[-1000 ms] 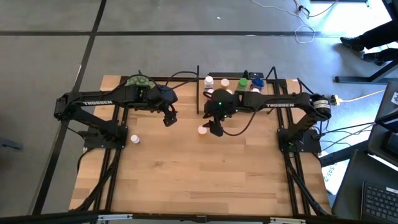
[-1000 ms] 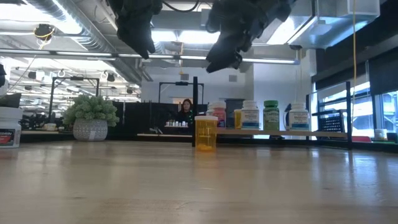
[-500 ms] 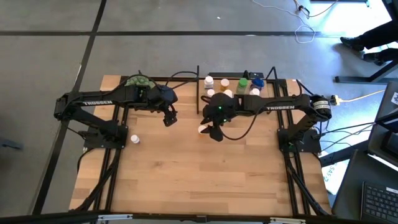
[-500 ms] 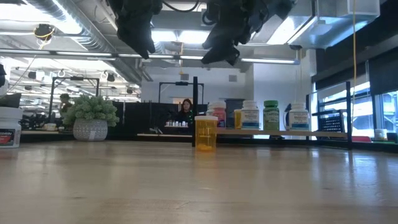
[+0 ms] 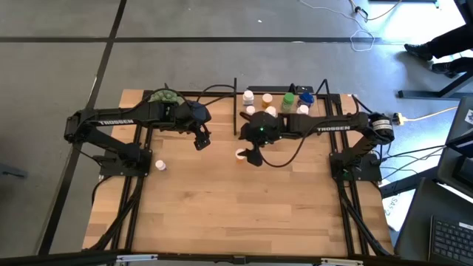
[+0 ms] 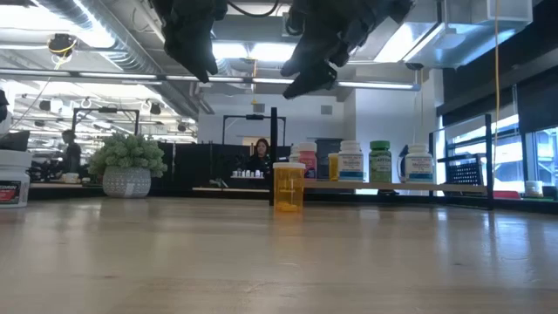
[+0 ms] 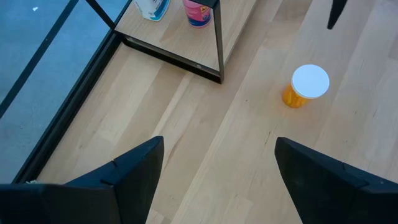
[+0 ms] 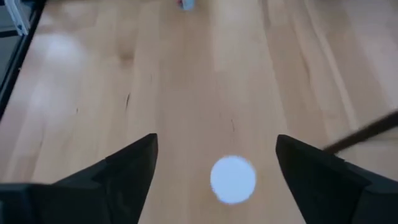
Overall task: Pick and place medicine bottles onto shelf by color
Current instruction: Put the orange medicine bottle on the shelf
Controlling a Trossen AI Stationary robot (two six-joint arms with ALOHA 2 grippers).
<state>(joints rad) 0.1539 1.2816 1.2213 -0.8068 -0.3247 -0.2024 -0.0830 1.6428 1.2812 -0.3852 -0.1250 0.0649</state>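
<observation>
Blurred white-capped bottle [image 8: 233,179], far bottle [image 8: 186,4] cut by frame edge

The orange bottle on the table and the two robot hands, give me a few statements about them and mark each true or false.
1. The orange bottle stands upright on the table, outside the shelf. True.
2. The right hand is gripping the orange bottle. False: it hangs open above the bottle, and nothing is between its fingers.
3. The left hand is open and empty. True.
4. The orange bottle has a black cap. False: its cap is white.
5. The shelf holds no bottles. False: several already stand on it, among them a green bottle.
</observation>
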